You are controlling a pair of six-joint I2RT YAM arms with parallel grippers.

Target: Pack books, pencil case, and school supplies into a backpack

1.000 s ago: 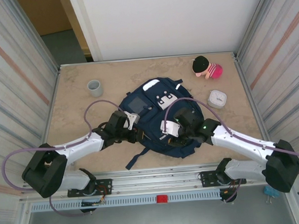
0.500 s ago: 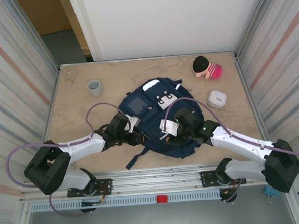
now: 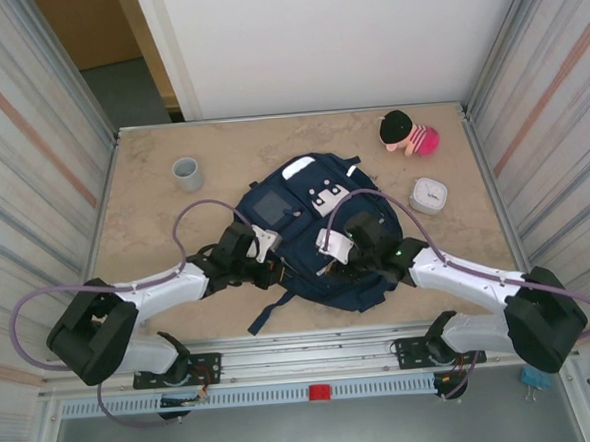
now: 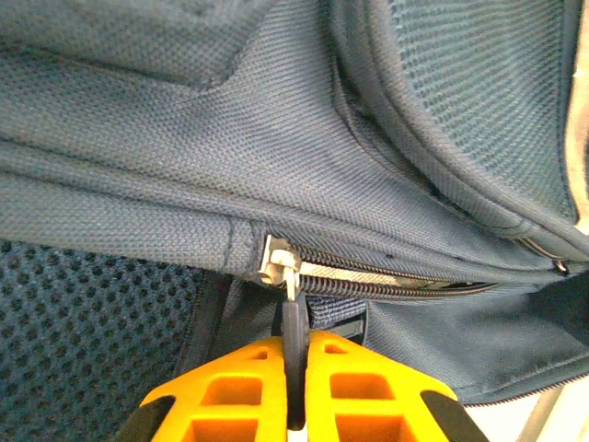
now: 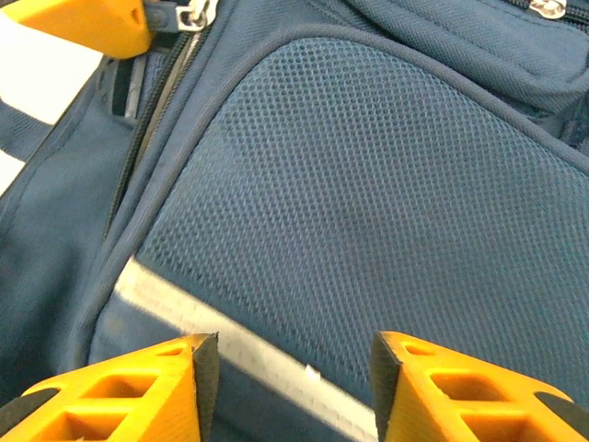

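The backpack (image 3: 311, 230) lies flat at the centre of the table (image 3: 146, 240) in the top view. At its lower left edge, the left gripper (image 4: 294, 359) is pinched tight on the dark zipper pull (image 4: 294, 318). The right gripper (image 5: 290, 359) sits over the mesh panel (image 5: 368, 184), jaws moderately apart and holding nothing. Farther back stand a grey cup (image 3: 186, 173) at upper left, and a white clock (image 3: 429, 195) and a plush toy (image 3: 408, 132) at upper right.
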